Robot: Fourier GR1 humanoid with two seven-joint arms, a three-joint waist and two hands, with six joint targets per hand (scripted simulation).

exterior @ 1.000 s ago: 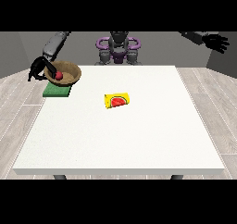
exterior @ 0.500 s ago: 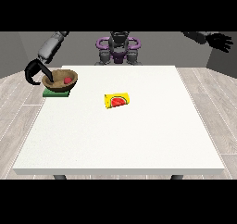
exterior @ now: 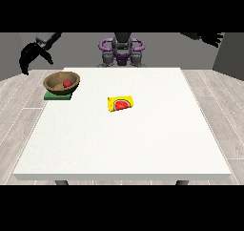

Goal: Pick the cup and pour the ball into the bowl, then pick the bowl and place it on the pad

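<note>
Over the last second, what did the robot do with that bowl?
The robot hand at the view's left let go of the bowl and lifted up and away. The bowl stays on the green pad with the red ball inside; the cup lies unmoved.

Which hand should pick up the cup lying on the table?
Probably the robot's right hand, at the view's left. It hangs nearer the yellow cup on its side; the other hand is raised off beyond the table's far corner.
</note>
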